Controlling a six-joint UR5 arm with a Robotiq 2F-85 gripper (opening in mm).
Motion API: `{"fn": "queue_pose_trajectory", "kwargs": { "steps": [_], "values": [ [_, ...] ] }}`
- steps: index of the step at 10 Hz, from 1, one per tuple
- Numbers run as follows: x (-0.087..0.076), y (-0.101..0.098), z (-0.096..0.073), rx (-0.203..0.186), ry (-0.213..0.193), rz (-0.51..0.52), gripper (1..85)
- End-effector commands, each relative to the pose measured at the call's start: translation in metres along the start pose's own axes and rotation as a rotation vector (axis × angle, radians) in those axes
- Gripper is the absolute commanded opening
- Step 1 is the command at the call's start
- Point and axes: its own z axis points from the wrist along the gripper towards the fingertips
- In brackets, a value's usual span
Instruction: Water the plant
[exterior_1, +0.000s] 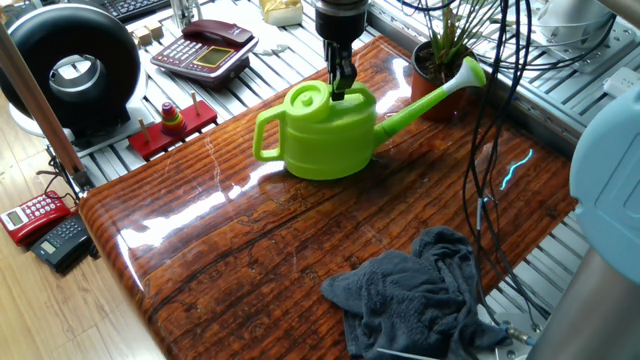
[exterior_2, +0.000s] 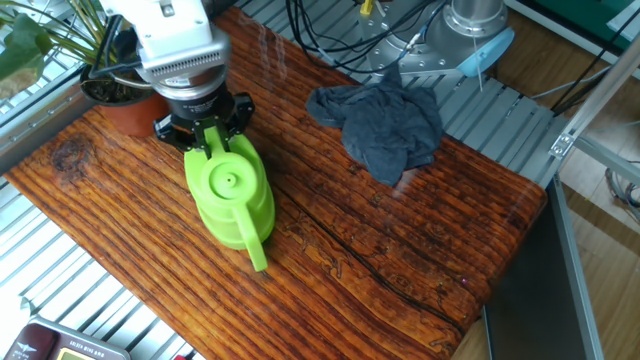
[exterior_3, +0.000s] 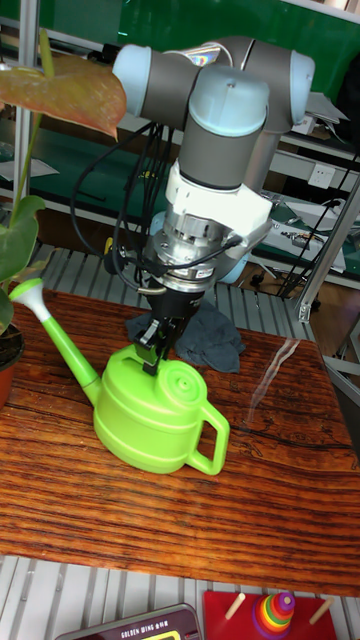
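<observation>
The lime-green watering can (exterior_1: 328, 132) stands on the wooden table (exterior_1: 250, 260), handle to the left and spout toward the plant (exterior_1: 445, 60). The spout's rose (exterior_1: 468, 72) is right beside the reddish-brown pot (exterior_1: 440, 100). My gripper (exterior_1: 340, 88) comes straight down and is shut on the can's top by the fill opening. In the other fixed view, the gripper (exterior_2: 207, 138) pinches the can (exterior_2: 232, 195), with the pot (exterior_2: 118, 100) behind it. In the tall view, the gripper (exterior_3: 158, 352) holds the can (exterior_3: 150, 412), and the pot (exterior_3: 8, 365) shows at the left edge. The can's base touches the table.
A crumpled grey cloth (exterior_1: 420, 300) lies near the table's front right corner. Black cables (exterior_1: 490, 150) hang over the right side. Off the table at the back left are a red phone (exterior_1: 205, 45), a black round device (exterior_1: 70, 70) and a red ring toy (exterior_1: 172, 122).
</observation>
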Motion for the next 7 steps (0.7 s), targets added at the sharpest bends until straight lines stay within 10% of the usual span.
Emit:
{"fn": "queue_pose_trajectory", "kwargs": {
  "steps": [1, 7],
  "values": [
    [-0.009, 0.008, -0.007, -0.03, -0.022, 0.042, 1.0],
    [-0.026, 0.013, -0.018, -0.034, -0.014, 0.015, 1.0]
  ]
}}
